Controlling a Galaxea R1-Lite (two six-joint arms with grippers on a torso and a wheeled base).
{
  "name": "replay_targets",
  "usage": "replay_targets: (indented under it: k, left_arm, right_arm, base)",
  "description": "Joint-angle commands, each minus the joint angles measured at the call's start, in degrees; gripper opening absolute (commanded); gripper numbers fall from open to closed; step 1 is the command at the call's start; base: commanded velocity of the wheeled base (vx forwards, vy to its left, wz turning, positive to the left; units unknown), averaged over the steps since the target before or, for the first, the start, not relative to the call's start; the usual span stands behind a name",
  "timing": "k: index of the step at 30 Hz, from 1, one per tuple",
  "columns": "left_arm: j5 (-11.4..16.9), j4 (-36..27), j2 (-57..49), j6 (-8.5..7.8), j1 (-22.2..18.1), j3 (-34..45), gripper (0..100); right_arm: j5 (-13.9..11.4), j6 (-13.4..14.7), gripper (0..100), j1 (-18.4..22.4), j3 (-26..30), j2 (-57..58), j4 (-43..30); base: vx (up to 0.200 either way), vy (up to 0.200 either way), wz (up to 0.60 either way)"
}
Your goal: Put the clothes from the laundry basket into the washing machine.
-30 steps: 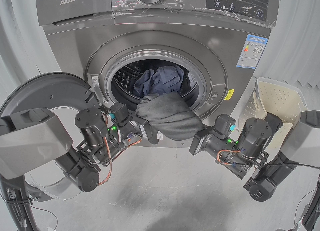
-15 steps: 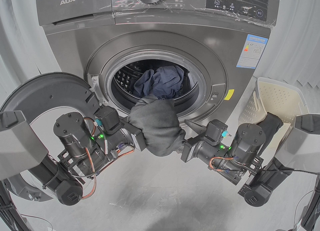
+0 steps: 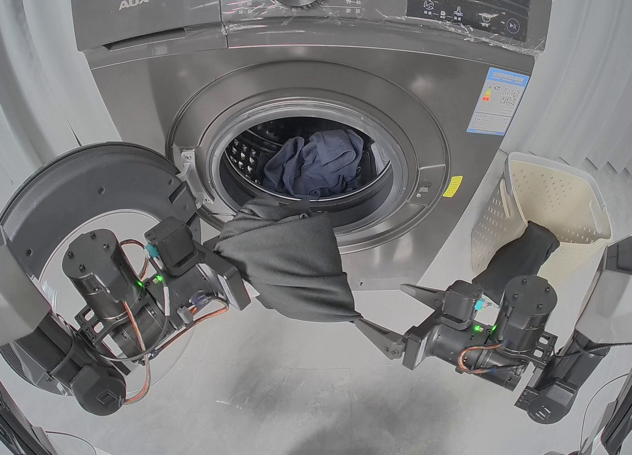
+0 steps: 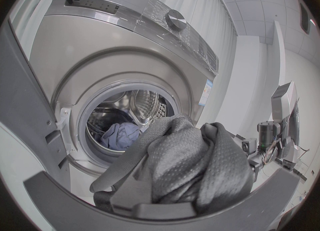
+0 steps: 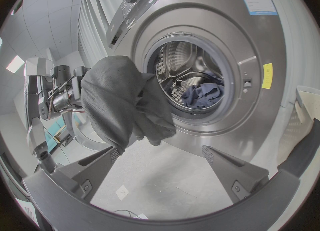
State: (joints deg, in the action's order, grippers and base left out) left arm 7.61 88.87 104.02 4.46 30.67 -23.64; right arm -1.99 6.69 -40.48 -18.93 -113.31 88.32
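Observation:
A dark grey garment (image 3: 289,265) hangs from my left gripper down in front of the machine. My left gripper (image 3: 232,273) is shut on its left side; in the left wrist view the cloth (image 4: 190,161) is bunched over the gripper (image 4: 150,191). My right gripper (image 3: 382,305) stands open low to the right, and one fingertip (image 5: 115,149) meets the garment's lower corner (image 5: 113,101). Blue clothes (image 3: 316,163) lie inside the drum. The cream laundry basket (image 3: 559,193) stands to the right of the machine, with a black garment (image 3: 520,255) draped over its rim.
The washing machine's round door (image 3: 85,180) is swung open to the left, right behind my left arm. Bare grey floor (image 3: 303,384) lies in front of the machine. White curtains hang on both sides.
Both arms have drawn back from the drum opening. The grey garment came with the left gripper and hangs lower and looser. The right gripper has dropped down to the right, fingers now spread.

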Motion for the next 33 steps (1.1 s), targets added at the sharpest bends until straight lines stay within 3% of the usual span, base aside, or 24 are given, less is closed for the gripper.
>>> replay_targets:
  k: [1,17,27,33]
  left_arm:
    - [-0.05,-0.01,0.04,-0.68,-0.09,3.16,0]
    - [-0.14,0.08,1.27,-0.68,0.71,5.62,0]
    - [-0.22,0.08,2.85,-0.95,1.23,5.27,0]
    - [-0.22,0.08,4.17,-2.88,1.23,5.18,0]
  right_arm:
    - [-0.39,-0.63,100,3.83,4.78,1.43,-0.08]
    - [-0.65,-0.72,100,4.98,5.22,1.87,-0.08]
    - [-0.65,-0.72,100,4.89,4.87,1.78,-0.08]
    - [-0.56,-0.72,100,4.45,4.78,1.69,-0.08]
  base:
    - [0.000,0.000,0.00]
    - [0.000,0.000,0.00]
    - [0.180,0.000,0.00]
    - [0.033,0.000,0.00]
